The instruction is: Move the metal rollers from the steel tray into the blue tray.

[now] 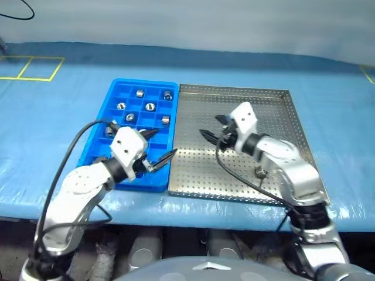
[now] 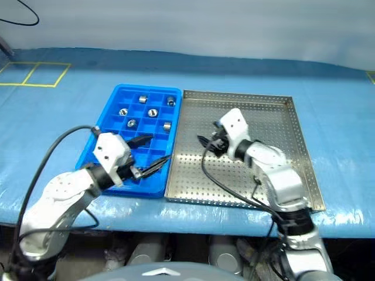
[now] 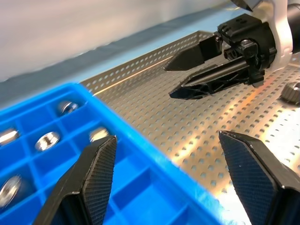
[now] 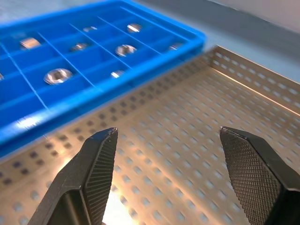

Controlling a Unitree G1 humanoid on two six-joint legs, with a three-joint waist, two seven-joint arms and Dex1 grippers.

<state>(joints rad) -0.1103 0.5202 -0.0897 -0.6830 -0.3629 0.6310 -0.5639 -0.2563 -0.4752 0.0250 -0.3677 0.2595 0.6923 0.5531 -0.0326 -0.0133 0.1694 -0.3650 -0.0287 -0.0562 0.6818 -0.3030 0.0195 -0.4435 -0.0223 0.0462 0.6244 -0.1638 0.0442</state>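
Two empty hands (image 1: 157, 147) (image 1: 212, 129) — fingers apart

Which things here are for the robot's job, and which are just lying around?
For the job: metal rollers, steel tray, blue tray, left gripper, right gripper, both open.
Just lying about: yellow tape lines, black cable, blue table cover.

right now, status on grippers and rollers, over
Both grippers open, empty: left gripper over blue tray, right gripper over steel tray. One roller left by right forearm. Nothing blocking.
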